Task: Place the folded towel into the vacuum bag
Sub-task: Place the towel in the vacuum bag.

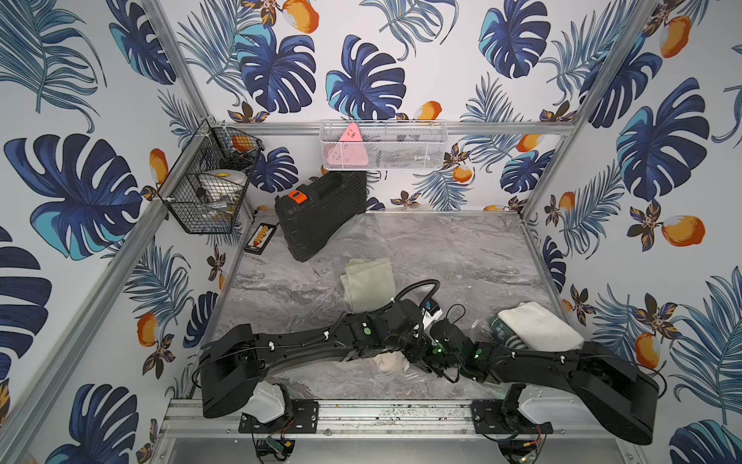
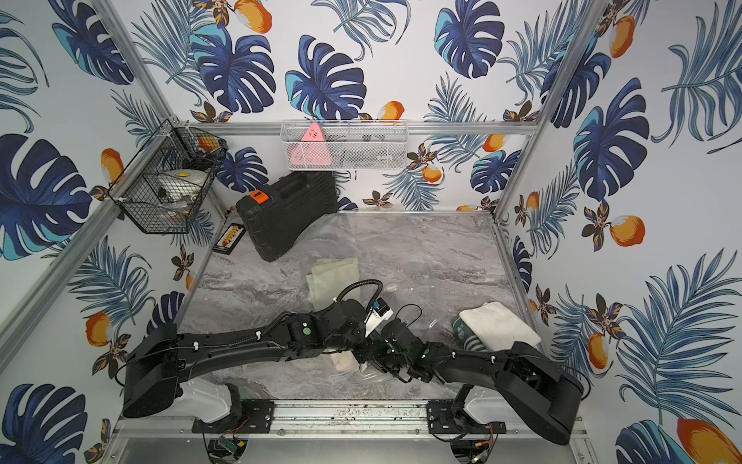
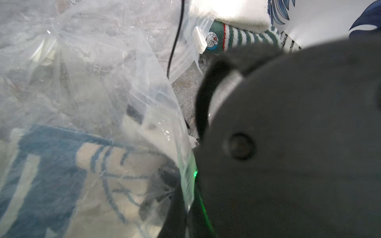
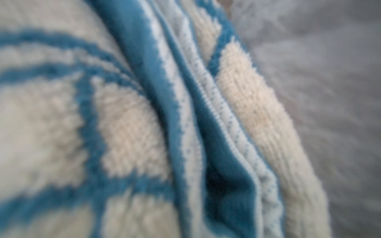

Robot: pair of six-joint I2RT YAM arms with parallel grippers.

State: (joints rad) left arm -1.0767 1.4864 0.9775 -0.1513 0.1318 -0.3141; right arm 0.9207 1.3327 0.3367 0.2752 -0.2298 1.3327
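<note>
**Where the Two Arms Meet, a Towel Lies by the Bag**

Down at 6 o'clock on the grey table, the blue and cream towel lies bunched up under the two black arms. The vacuum bag is clear and crinkly. From the left wrist, the towel shows through its plastic. The bag's white zip clip is just beside a green striped towel.

From the right wrist, the blue and cream towel fills most of the view, very close and fuzzy.

The left gripper is squeezed tight. It pinches the clear plastic of the bag. The right gripper is right at the towel. I cannot tell if it is squeezed or let go.

At 3 o'clock a white towel sits on top of the striped one. A pale folded cloth lies in the middle of the table. A black case stands at 11 o'clock.
</note>
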